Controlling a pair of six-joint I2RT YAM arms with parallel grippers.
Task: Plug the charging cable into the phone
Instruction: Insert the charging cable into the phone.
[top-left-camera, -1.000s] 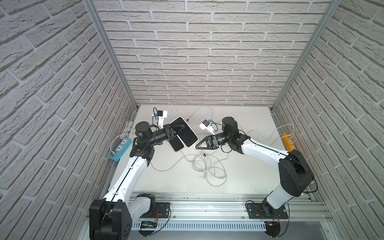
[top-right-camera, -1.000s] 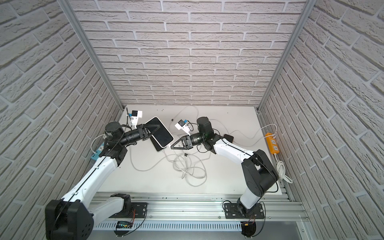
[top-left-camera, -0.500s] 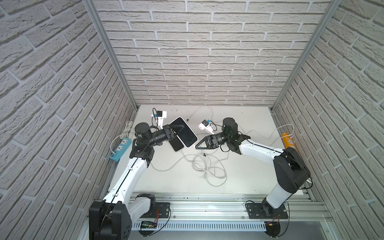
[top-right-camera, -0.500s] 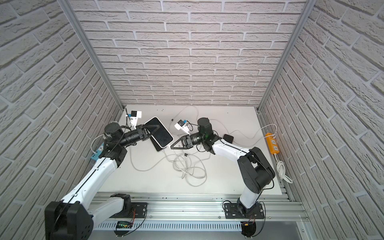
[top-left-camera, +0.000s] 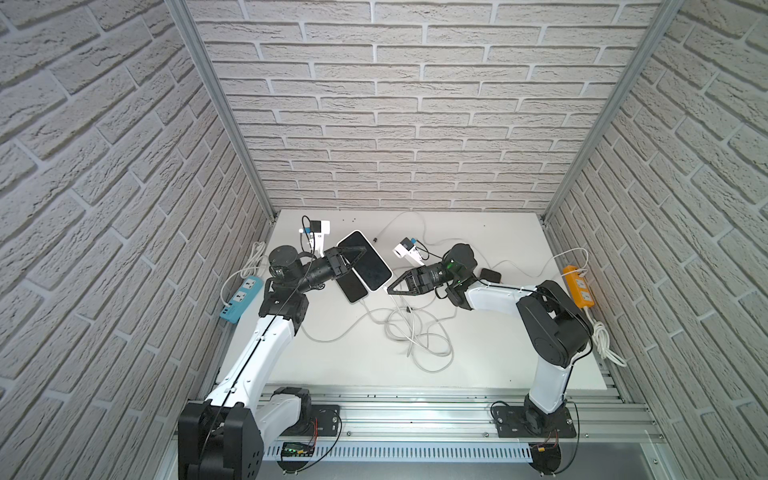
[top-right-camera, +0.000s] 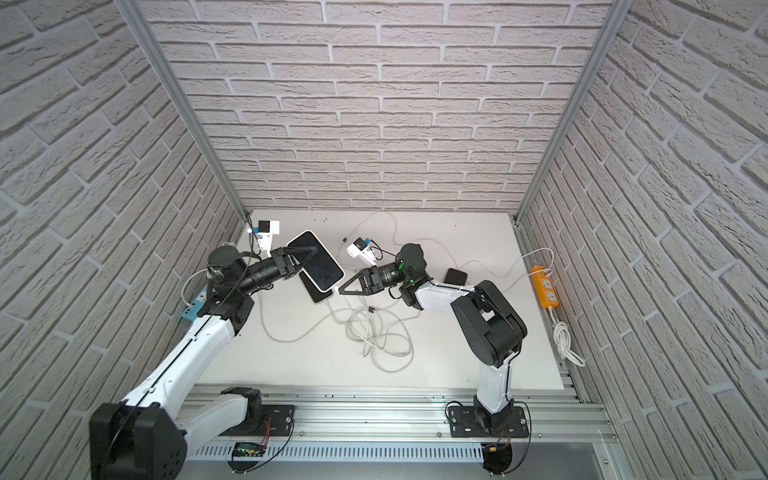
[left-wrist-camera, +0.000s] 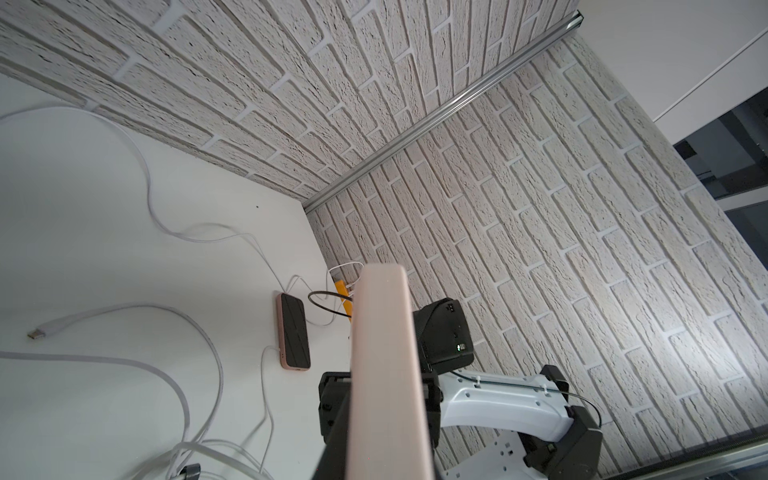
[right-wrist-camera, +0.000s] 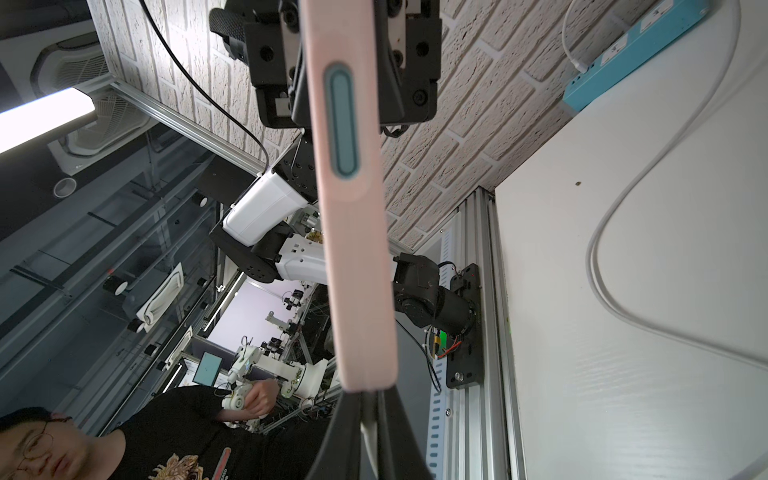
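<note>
The left gripper (top-left-camera: 363, 249) is clamping the phone (top-left-camera: 370, 270) aloft over the far-left table (top-left-camera: 498, 332), while the right gripper (top-left-camera: 388, 290) is pinching the charging cable (top-left-camera: 400, 328) plug at the phone's near-right end.

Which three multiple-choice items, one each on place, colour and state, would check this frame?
1. The orange power strip lies: A) on the robot's right side B) in the middle C) on the robot's left side.
2. The held phone has a case that is: A) green B) pink C) black.
3. The left pincer is: A) wide open B) out of view C) shut on the phone.
A, it lies past the right arm; B, both wrist views show a pink edge; C, it clamps the lifted phone, while the right pincer pinches the charging cable.
</note>
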